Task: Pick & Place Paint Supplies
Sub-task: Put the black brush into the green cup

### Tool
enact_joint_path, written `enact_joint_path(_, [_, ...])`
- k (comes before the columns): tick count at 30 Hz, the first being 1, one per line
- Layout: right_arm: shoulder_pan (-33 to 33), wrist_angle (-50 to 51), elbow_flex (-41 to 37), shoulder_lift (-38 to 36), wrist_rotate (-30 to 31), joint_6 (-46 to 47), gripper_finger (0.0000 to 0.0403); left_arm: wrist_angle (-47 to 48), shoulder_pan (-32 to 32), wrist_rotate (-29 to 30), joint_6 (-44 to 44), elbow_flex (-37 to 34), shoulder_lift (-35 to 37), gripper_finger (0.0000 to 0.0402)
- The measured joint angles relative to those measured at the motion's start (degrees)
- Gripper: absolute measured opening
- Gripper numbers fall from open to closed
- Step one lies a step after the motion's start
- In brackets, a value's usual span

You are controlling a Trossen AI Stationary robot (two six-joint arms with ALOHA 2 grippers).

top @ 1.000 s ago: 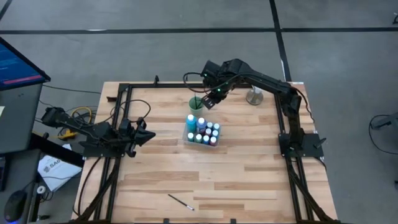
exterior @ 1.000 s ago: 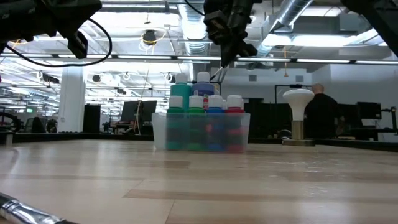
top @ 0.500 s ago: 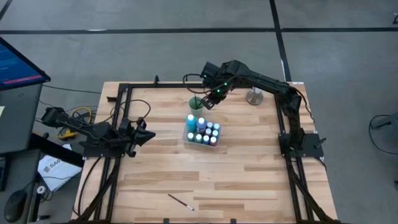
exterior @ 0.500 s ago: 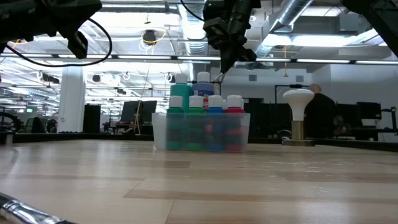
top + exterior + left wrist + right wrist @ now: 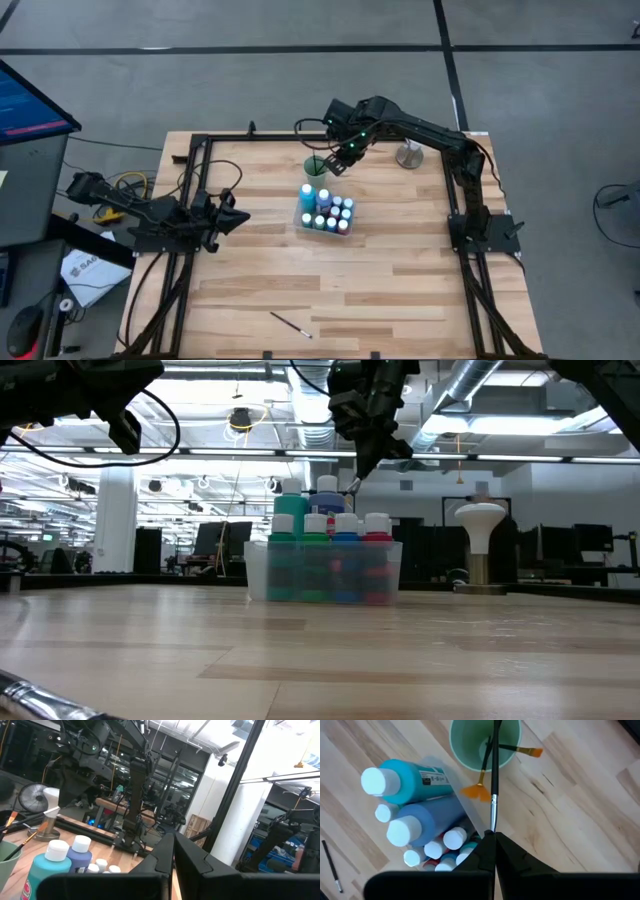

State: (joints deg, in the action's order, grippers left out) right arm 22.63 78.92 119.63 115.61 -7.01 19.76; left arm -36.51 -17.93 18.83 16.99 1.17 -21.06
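Observation:
My right gripper (image 5: pixel 492 840) is shut on a thin dark paintbrush (image 5: pixel 494 770), above the green cup (image 5: pixel 465 750) at the table's far middle (image 5: pixel 316 166). The cup holds two other brushes, both with orange bristles (image 5: pixel 476 792). Next to the cup, the clear tray (image 5: pixel 256 575) holds several white-capped paint bottles (image 5: pixel 325 208), which stand upright. Another brush (image 5: pixel 290 325) lies flat near the table's near edge. My left gripper (image 5: pixel 238 218) is shut and empty at the table's left. My right gripper pinches the paintbrush at its silver ferrule (image 5: pixel 493 820) between its two fingers. The fingers come from above, pointing down at a slant, and the brush runs on straight out past the fingertips. Its dark handle end (image 5: pixel 496 732) reaches into the cup's mouth, clear of the table.
A white-topped stand (image 5: pixel 408 154) is at the far right, behind the right arm. The black frame rails (image 5: pixel 200 180) run along the table's left and right sides. Bare wood lies between the tray and the table's near edge.
Nothing on the table has visibly changed. A person in the room behind has moved left in the low view, partly behind the white-topped stand.

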Motion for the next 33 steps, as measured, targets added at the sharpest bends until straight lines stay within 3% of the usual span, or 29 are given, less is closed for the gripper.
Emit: enact_joint_path(33, [-1.8,-2.8,-3.1,0.0,0.7,-3.3,0.0000,0.0,0.0,0.0,0.0,0.0,0.0,0.0008])
